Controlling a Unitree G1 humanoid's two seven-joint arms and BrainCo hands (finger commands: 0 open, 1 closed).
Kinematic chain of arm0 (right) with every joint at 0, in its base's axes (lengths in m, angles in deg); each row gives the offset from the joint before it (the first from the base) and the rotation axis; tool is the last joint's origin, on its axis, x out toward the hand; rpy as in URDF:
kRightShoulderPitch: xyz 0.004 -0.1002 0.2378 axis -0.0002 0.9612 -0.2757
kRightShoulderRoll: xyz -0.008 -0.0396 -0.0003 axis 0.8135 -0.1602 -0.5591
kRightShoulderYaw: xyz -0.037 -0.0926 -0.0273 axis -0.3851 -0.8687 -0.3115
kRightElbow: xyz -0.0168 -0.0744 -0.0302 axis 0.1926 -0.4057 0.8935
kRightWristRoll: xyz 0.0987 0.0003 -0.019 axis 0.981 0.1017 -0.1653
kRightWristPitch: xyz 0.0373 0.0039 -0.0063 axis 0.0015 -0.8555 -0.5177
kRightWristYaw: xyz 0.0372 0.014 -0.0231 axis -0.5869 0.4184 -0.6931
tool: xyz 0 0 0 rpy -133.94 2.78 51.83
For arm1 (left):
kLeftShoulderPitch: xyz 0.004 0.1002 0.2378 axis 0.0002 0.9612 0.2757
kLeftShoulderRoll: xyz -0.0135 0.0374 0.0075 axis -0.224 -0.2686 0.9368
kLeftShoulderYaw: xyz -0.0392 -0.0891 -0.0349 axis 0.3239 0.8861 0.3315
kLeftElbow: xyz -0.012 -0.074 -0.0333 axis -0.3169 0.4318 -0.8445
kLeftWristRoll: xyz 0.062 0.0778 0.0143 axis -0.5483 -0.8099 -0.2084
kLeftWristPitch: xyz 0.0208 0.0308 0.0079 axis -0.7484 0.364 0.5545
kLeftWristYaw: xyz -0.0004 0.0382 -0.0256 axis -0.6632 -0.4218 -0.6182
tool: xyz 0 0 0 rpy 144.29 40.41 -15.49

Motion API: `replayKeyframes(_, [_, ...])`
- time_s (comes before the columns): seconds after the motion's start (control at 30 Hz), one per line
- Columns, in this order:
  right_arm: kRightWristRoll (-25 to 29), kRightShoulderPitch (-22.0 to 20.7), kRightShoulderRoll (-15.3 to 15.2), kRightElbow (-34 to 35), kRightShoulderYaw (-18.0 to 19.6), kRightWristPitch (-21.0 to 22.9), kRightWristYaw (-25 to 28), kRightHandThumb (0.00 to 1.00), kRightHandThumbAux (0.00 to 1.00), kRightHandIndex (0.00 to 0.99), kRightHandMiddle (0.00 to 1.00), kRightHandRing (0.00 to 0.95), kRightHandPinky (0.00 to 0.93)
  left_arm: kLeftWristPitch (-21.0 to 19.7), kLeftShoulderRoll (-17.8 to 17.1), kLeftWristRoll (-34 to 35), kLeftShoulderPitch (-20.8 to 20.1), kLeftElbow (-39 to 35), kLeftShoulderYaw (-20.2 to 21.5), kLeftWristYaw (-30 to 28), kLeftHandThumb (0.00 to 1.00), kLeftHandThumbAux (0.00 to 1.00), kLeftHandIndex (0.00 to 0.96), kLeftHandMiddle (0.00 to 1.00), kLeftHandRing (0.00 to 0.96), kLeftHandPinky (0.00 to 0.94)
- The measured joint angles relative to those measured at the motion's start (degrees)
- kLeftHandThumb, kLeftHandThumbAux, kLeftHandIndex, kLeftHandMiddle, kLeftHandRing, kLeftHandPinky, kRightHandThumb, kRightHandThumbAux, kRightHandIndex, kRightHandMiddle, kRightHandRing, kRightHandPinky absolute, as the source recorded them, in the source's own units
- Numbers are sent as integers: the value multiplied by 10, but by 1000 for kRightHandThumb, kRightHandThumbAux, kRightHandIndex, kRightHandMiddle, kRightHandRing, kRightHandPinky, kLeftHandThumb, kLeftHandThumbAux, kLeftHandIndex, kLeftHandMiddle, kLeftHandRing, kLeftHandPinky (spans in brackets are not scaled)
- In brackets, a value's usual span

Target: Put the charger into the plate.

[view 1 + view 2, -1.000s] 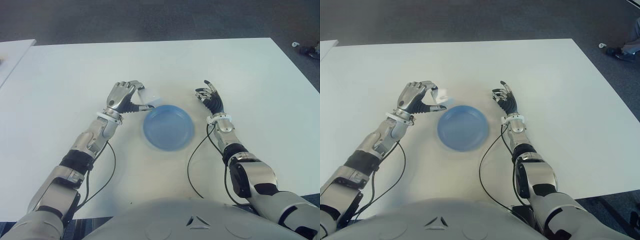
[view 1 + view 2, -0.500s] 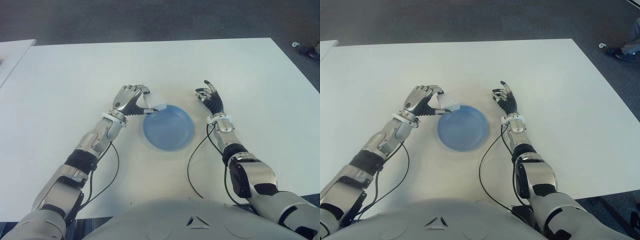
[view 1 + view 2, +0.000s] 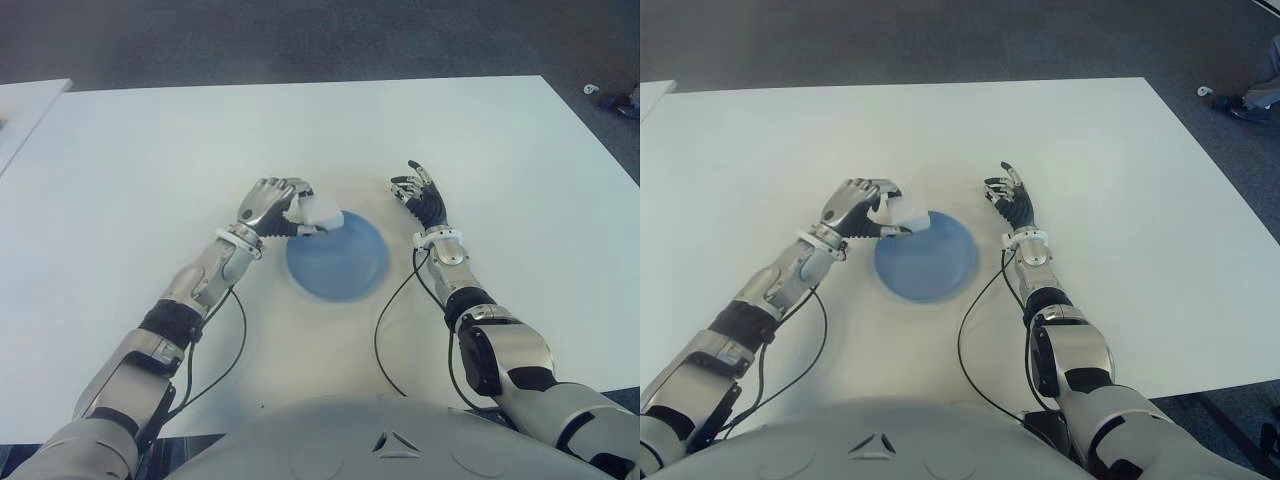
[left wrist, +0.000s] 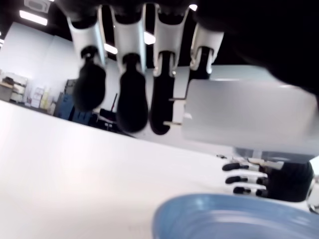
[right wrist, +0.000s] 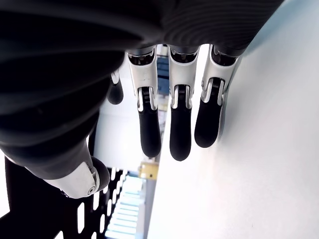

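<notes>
A white block charger (image 3: 324, 213) is held in my left hand (image 3: 276, 205), whose fingers are curled around it. The hand hovers over the left rim of the round blue plate (image 3: 345, 265) in the middle of the white table (image 3: 150, 160). In the left wrist view the charger (image 4: 246, 112) hangs above the plate (image 4: 234, 221), apart from it, its metal prongs pointing toward the fingers (image 4: 130, 94). My right hand (image 3: 420, 195) shows to the right of the plate, fingers spread and holding nothing.
Black cables (image 3: 385, 320) run along both forearms near the table's front. A second white table edge (image 3: 25, 110) shows at the far left. Dark floor lies beyond the table's far edge.
My left hand has carried the charger to the right, from beside the plate to over its left rim. The right hand has stayed still.
</notes>
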Motion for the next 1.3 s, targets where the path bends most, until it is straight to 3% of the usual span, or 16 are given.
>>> replayKeyframes(0.1, [0,0,0,0,0,0,0,76,680,54,352,362,354,-8,-4,-9,0,-5,-4,-19,244,291,94,92,77,99])
replayKeyframes(0.33, [0,0,1,0,0,0,0,79,682,59,356,365,355,-23,-20,-17,6,-29,-2,-38,232,266,34,12,7,19])
replayKeyframes(0.67, [0,-1,2,-1,0,0,0,79,674,58,353,360,347,-34,-25,-31,15,-49,-2,-39,267,282,13,0,0,0])
replayKeyframes(0.93, [0,-2,2,-2,0,0,0,86,672,56,357,362,349,-33,-28,-44,18,-53,-2,-33,253,338,64,18,0,0])
replayKeyframes(1.13, [0,-3,3,-3,0,0,0,91,672,54,360,365,346,-11,-29,-46,17,-42,2,17,209,379,143,132,98,129])
replayKeyframes(1.3, [0,-3,3,-3,0,0,0,92,672,52,362,367,347,29,-26,-16,13,-3,21,56,197,403,171,185,152,171])
